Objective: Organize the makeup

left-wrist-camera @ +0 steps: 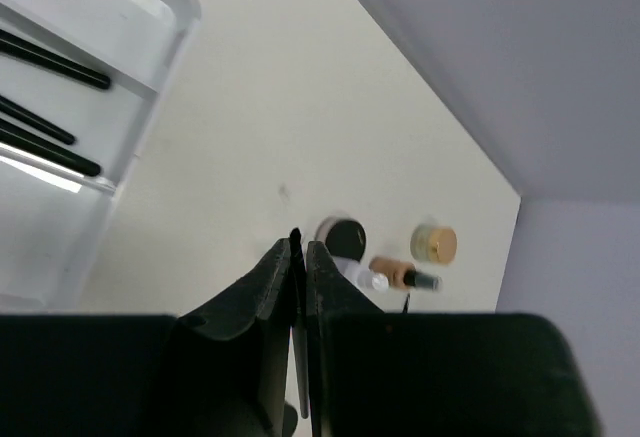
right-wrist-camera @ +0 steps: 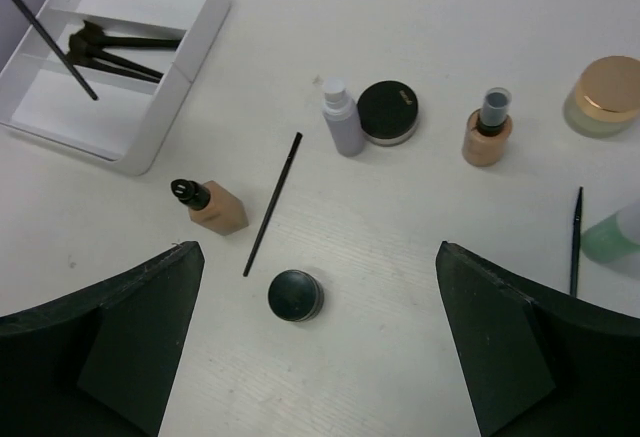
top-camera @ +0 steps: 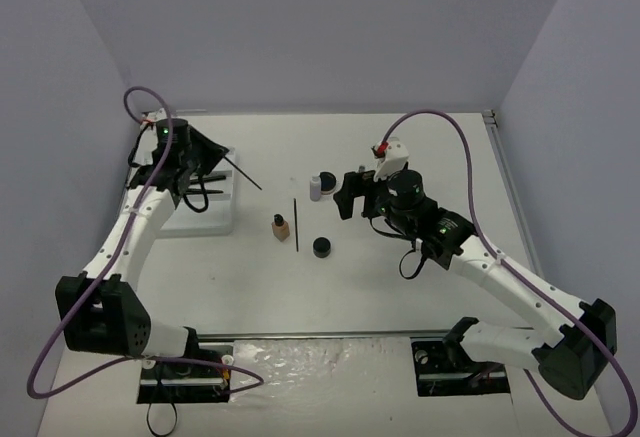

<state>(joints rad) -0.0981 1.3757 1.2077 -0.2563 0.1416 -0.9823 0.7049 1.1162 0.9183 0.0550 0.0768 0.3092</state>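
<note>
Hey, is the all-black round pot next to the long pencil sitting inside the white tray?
No, the black pot lies on the bare table beside the thin pencil, apart from the white tray.

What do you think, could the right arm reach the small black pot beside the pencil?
Probably yes: the right gripper hangs near the black pot, jaws open and empty; the pencil lies clear of it.

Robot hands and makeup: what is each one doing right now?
left gripper, shut on thin black brush
right gripper, open and empty
beige bottle, standing upright
grey bottle, standing upright
small black pot, closed
black pencil, lying flat
tray, holding black brushes
</note>
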